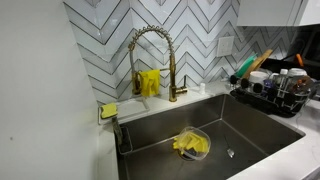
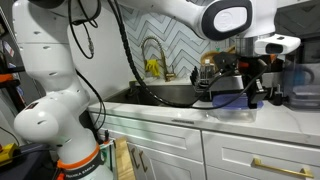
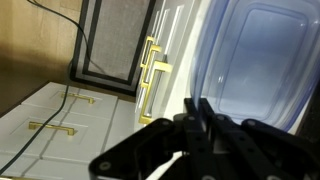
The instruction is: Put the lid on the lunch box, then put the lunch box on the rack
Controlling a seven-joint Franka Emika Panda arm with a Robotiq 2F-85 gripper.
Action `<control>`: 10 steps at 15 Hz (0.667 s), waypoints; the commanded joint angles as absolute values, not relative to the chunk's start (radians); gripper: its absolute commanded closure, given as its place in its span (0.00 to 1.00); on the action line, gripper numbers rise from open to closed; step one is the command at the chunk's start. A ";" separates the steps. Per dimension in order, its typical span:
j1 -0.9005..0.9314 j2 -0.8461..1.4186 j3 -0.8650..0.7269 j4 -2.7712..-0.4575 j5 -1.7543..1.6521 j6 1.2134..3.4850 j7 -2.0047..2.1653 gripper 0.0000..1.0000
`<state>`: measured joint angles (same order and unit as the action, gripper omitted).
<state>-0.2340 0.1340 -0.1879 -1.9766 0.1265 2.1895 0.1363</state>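
Bluish see-through lunch box (image 3: 265, 60) sits just up-right of my jaws in the wrist view, can't tell if they're clamped.

I log: backsplash (image 1: 195, 30) white chevron, dark grout | faucet (image 1: 172, 80) gold | cloth (image 1: 190, 146) yellow | far-right rack (image 1: 272, 100) black | cabinet doors (image 3: 60, 110) white, handles (image 3: 148, 80) gold | lunch box (image 3: 265, 60) translucent blue

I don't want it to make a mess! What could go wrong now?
The clear lid by the gripper seems close to the edge of the counter; a slip might drop it on the floor. A clear bowl sits in the sink with something yellow inside, which might block the lid. The rack already looks full, so the box might tip.
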 commanded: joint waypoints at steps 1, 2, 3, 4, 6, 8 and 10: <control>-0.224 0.114 -0.195 -2.011 0.124 2.214 0.143 0.66; -0.225 0.114 -0.196 -2.010 0.128 2.212 0.146 0.65; -0.225 0.112 -0.196 -2.009 0.126 2.211 0.146 0.62; -0.225 0.110 -0.196 -2.007 0.124 2.211 0.147 0.54; -0.226 0.103 -0.197 -2.005 0.124 2.212 0.142 0.38; -0.226 0.094 -0.196 -2.000 0.125 2.207 0.132 0.25; -0.224 0.075 -0.192 -2.003 0.125 2.208 0.107 0.10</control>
